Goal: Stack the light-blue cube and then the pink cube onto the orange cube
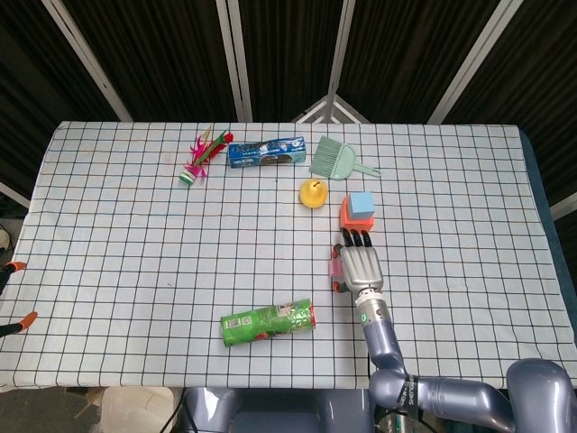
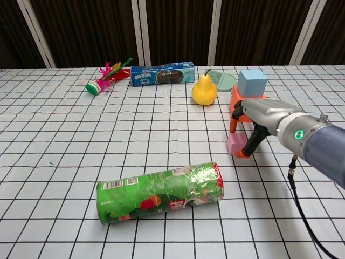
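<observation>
Right hand (image 2: 253, 125) arched over pink cube (image 2: 236, 143) (fingertips down, touching it)

White tablecloth (image 1: 135, 234) with black squares. Light-blue cube (image 2: 252, 82) on orange cube (image 2: 235, 99) (pink cube (image 2: 236, 143) below). Green can (image 2: 160, 191), yellow pear (image 2: 204, 90).

Right hand (image 2: 252, 120) — silver shell, orange fingertips; grey-blue forearm with green ring light, black cable.
</observation>
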Robot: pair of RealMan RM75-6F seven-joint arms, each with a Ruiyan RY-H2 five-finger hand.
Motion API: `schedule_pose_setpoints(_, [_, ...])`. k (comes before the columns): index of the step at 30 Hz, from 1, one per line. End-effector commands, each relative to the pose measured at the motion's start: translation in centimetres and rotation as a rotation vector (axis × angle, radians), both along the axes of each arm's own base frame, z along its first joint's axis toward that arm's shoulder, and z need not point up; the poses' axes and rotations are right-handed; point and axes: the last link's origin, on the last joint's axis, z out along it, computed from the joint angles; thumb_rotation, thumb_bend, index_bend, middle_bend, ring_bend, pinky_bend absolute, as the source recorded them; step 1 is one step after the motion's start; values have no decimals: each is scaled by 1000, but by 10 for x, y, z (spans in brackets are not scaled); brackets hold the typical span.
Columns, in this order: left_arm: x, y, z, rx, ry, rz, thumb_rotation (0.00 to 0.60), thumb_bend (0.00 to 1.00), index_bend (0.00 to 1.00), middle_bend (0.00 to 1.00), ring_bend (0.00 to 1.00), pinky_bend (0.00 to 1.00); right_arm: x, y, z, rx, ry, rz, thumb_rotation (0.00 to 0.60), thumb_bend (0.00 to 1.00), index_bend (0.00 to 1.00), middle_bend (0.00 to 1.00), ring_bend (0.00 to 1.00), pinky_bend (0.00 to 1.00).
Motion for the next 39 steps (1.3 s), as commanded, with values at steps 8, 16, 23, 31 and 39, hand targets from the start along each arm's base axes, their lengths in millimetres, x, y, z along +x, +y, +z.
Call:
schedule_pose_setpoints(8, [0,0,0,0,1,3,600,206,219,17,0,18,1,-2,0,-4,-7,-2,600,308,474,95,61,0])
schedule_pose_setpoints(16, [0,0,0,0,2,2,600,206,219,17,0,18,0,-2,-2,5,-6,-6,600,322,479,95,61,0])
schedule_pose_setpoints(23, [-1,1,-1,-2,4,5,600,206,219,17,0,18,1,-3,-1,1,-8,-5,600,343,481,95,61,0])
schedule_pose_setpoints(31, [0,0,0,-1,1,3,600,206,219,17,0,18,5,0,7,-11,-4,9,600,354,490,95,61,0])
schedule_pose_setpoints(39, [0,-1,1,-3,-8,-1,600,206,219,17,0,18,1,10,22,-31,3,-4,600,354,490,95,62,0])
